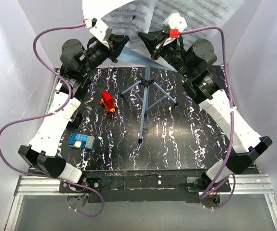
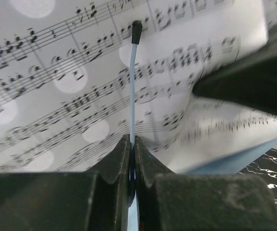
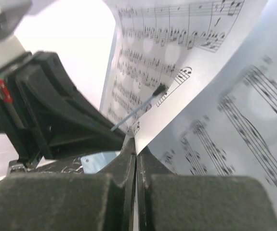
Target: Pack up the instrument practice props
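Jaws pinched fully together on both sides: left gripper (image 2: pixel 132 144) clamped on the light-blue music stand's (image 1: pixel 144 108) thin black-tipped retainer wire (image 2: pixel 132 86), right gripper (image 3: pixel 136 149) nipping a sheet-music page's (image 3: pixel 201 86) lower edge — only the top view showing the tripod standing on the black table (image 1: pixel 196 139), red toy (image 1: pixel 107 101) and blue block (image 1: pixel 82 141) leftward.

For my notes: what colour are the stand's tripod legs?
Light blue tripod legs, clearest from top external.

Nothing is showing as legible words, numbers or brand marks. The white sheet-music pages (image 2: pixel 71 82) are carrying only printed staves and notes, spreading above the left claw (image 2: pixel 131 143) and rising above and right of the right claw (image 3: pixel 135 145).
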Robot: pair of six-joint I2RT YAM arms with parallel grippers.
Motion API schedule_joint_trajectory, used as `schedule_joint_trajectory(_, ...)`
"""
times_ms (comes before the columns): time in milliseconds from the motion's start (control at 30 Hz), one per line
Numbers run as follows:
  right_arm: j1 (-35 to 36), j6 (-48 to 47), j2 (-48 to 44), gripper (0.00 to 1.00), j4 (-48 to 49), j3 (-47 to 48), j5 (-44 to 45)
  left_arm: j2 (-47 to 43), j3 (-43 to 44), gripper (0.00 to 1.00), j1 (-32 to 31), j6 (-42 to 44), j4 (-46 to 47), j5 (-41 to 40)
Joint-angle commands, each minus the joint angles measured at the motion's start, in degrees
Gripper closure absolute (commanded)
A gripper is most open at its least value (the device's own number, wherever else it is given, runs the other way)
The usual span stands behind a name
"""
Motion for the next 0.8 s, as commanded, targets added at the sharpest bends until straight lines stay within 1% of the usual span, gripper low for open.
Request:
schedule_joint_trajectory(0, -0.72, -4.10, -3.22, 0.99, 4.13, 5.91, -0.55, -2.68, -1.93, 1.00, -0.25, 0.01, 0.52, -1.51)
schedule_joint_trajectory(67, -0.89, -4.28, -3.57, 0.99, 3.87, 5.92, -2.31, -2.68, -2.10, 1.00, -0.25, 0.01, 0.52, -1.60)
schedule_joint_trajectory(133, -0.89, -3.84, -3.92, 0.99, 4.13, 3.91, -3.28, -2.51, -2.28, 1.00, -0.25, 0.01, 0.61, -1.69)
schedule_joint_trajectory(267, -0.98, -1.38, -4.62, 0.99, 4.31, 0.39, -3.20, -2.59, -2.28, 1.00, -0.25, 0.28, 0.35, -2.13)
schedule_joint_trajectory(400, -0.98, -1.11, -5.50, 0.99, 4.83, -0.50, -4.25, -3.29, -2.98, 1.00, -0.25, 1.33, 0.17, -3.09)
schedule_joint_trajectory(600, -1.42, -5.15, -5.33, 0.99, 3.78, 6.61, -4.69, -4.35, -4.39, 1.00, -0.34, 2.30, 0.08, -3.80)
schedule_joint_trajectory(767, -3.88, -7.88, -4.28, 0.99, 2.73, 13.89, -3.99, -4.70, -4.83, 1.00, -0.25, 2.83, 0.08, -4.50)
